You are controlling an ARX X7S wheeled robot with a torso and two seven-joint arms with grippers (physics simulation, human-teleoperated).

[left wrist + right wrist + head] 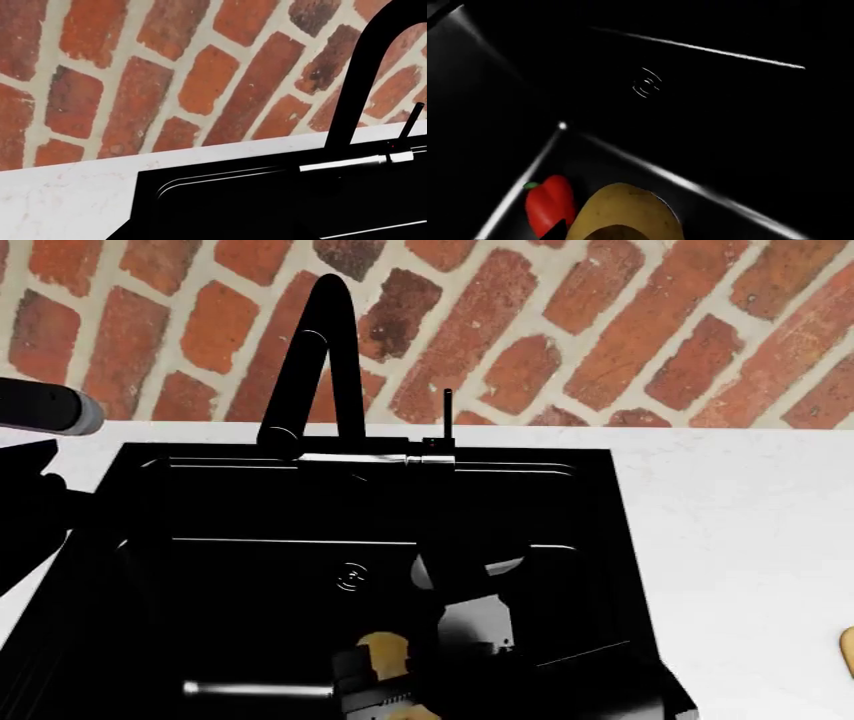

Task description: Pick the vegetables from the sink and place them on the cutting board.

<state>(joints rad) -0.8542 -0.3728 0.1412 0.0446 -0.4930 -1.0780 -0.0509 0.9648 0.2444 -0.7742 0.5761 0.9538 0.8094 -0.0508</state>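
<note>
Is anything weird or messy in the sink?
Nothing spilled or broken. The odd part: a potato and a red pepper lie side by side inside the black sink rather than on a board. The right arm reaches down over them.

A kitchen: a black sink (147,500) with a tall black faucet (320,360) is set into a white countertop (734,510), and a red brick wall (601,330) runs along the far side.
</note>
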